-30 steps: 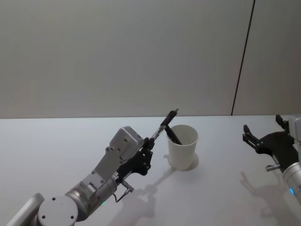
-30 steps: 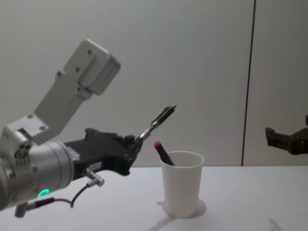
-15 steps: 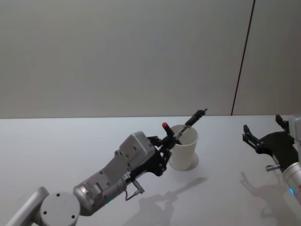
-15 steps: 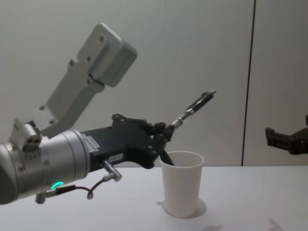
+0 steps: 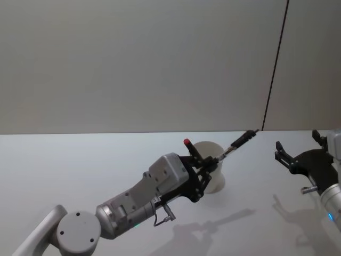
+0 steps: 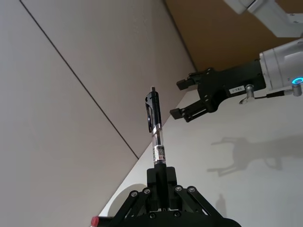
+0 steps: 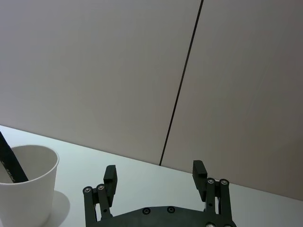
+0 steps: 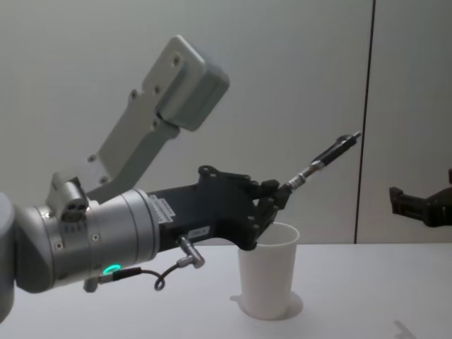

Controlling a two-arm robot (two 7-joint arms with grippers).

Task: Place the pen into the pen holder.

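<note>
My left gripper [image 5: 211,161] is shut on the lower end of a slim black and clear pen [image 5: 240,141]. The pen slants up and to the right, and its free end reaches past the pen holder's right side. The pen holder [image 5: 217,176], a white paper cup, stands mid-table and is partly hidden behind that gripper. In the chest view the left gripper [image 8: 280,198] hangs just above the cup's rim [image 8: 272,227], the pen [image 8: 326,157] rising from it. A red-capped dark pen [image 5: 187,143] leans inside the cup. My right gripper [image 5: 297,143] is open, off to the right.
The white table [image 5: 64,170] runs back to a plain grey wall with a dark vertical seam [image 5: 274,64]. From the right wrist view the cup [image 7: 26,198] stands off to one side of the open right gripper [image 7: 155,174], a dark pen [image 7: 10,163] leaning in it.
My left gripper has carried the pen rightward and forward, from left of the cup to over its rim, and the pen's free end now points past the cup. The right arm has stayed still.
</note>
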